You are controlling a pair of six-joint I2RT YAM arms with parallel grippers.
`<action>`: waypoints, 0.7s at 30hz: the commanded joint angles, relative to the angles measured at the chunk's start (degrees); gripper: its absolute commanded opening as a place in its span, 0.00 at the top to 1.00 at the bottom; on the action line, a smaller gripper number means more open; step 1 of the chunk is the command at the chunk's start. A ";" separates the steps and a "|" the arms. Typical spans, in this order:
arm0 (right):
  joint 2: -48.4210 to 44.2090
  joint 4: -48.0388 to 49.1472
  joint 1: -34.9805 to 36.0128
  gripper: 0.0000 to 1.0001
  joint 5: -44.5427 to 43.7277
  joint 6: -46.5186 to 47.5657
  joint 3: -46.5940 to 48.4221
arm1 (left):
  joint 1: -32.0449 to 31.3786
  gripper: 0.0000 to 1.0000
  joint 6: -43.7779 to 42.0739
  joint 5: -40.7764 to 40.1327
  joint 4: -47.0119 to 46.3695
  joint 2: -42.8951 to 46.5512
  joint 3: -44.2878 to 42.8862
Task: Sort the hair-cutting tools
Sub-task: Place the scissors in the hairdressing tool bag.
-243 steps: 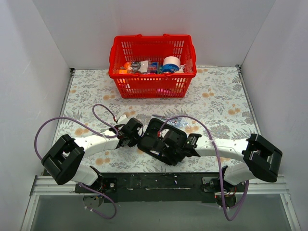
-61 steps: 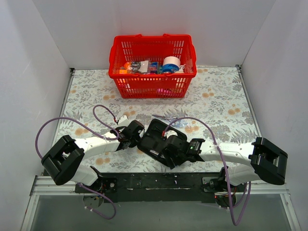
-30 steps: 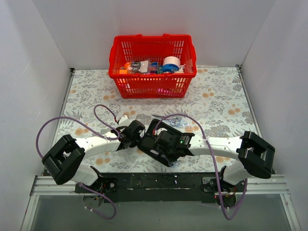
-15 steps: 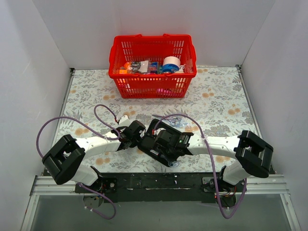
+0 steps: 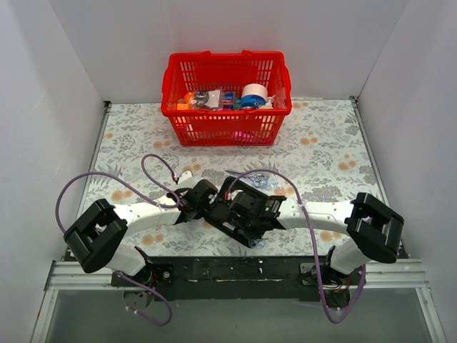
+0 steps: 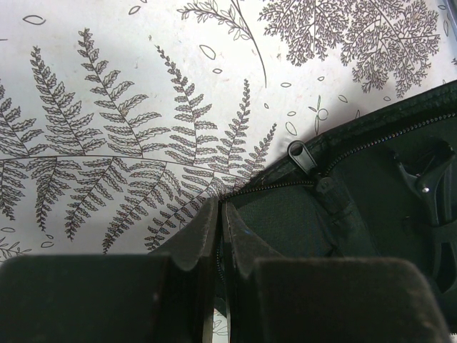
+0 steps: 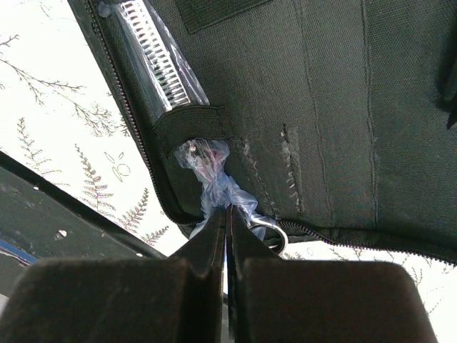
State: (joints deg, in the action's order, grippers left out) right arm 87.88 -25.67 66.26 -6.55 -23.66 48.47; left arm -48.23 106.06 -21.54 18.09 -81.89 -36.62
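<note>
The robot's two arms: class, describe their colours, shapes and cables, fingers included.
Both the left arm and right arm have white tubular links joined by bulky black housings. A purple cable loops loosely along each. In the wrist views, the fingers are dark, blocky and taper to thin tips.

Basket [image 5: 227,125] behind pouch [image 5: 230,227], scissors [image 5: 258,179] between them

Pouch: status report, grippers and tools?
Left gripper shut on pouch edge. Right gripper shut on plastic wrap inside pouch. Scissors loose beyond pouch. No obstruction seen.
</note>
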 commanded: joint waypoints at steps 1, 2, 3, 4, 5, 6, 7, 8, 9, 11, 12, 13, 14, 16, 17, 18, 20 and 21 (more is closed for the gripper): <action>7.31 35.15 0.45 0.99 2.59 -4.81 -3.55 | -3.72 1.00 0.64 15.21 2.83 -3.37 3.13; 7.57 36.03 0.45 0.99 2.33 -4.90 -3.64 | -4.15 1.00 0.81 15.21 2.83 -3.11 3.22; 8.44 37.61 0.45 0.99 2.41 -4.99 -3.56 | -4.33 1.00 0.99 14.95 2.83 -3.02 3.31; 8.80 38.15 0.45 0.99 2.50 -5.08 -3.38 | -4.51 1.00 1.25 14.86 2.92 -3.02 3.31; 9.15 38.85 0.45 0.99 2.76 -5.17 -3.29 | -4.86 1.00 1.34 14.86 2.83 -3.02 3.40; 9.42 40.68 0.45 0.99 2.85 -5.17 -3.55 | -5.12 1.00 1.52 14.95 2.92 -3.19 3.40; 9.51 42.01 0.45 0.99 3.03 -5.26 -3.99 | -5.30 1.00 1.87 14.95 2.92 -3.28 3.40; 9.51 43.24 0.45 0.99 3.12 -5.34 -4.43 | -5.73 1.00 2.13 14.95 2.83 -3.28 3.40; 9.42 44.55 0.45 0.99 3.29 -5.26 -5.91 | -5.91 1.00 2.31 14.95 2.83 -3.54 3.40; 9.59 50.17 0.45 0.99 3.64 -4.99 -7.77 | -6.52 1.00 2.40 14.69 2.66 -3.72 3.22; 9.77 52.28 0.45 0.99 3.91 -4.73 -8.99 | -6.70 1.00 2.48 14.60 2.39 -3.81 3.14; 9.77 56.57 0.45 0.99 4.26 -4.47 -11.09 | -6.88 1.00 2.48 14.60 2.22 -3.98 3.22; 10.03 59.57 0.45 0.99 4.78 -4.38 -12.59 | -7.14 1.00 2.57 14.42 2.04 -4.07 3.22; 11.00 64.76 0.28 0.99 5.40 -3.41 -15.67 | -7.32 1.00 2.75 14.60 1.43 -4.59 3.40; 11.35 67.04 0.19 0.99 5.93 -2.98 -16.12 | -7.23 1.00 3.01 14.77 1.34 -4.68 3.66; 12.31 68.02 0.10 0.99 6.10 -2.19 -16.47 | -7.32 1.00 3.19 14.77 1.25 -4.69 3.75; 13.63 71.96 -0.16 0.99 8.47 -1.65 -17.35 | -7.41 1.00 3.36 14.95 0.55 -4.69 4.10; 15.03 73.38 -0.43 0.99 9.18 -1.65 -17.53 | -7.32 1.00 3.45 15.04 0.37 -4.60 4.19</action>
State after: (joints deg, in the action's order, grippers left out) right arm 85.38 0.14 64.86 -1.50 -23.88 37.26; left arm -51.24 106.98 -26.79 17.30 -82.19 -36.03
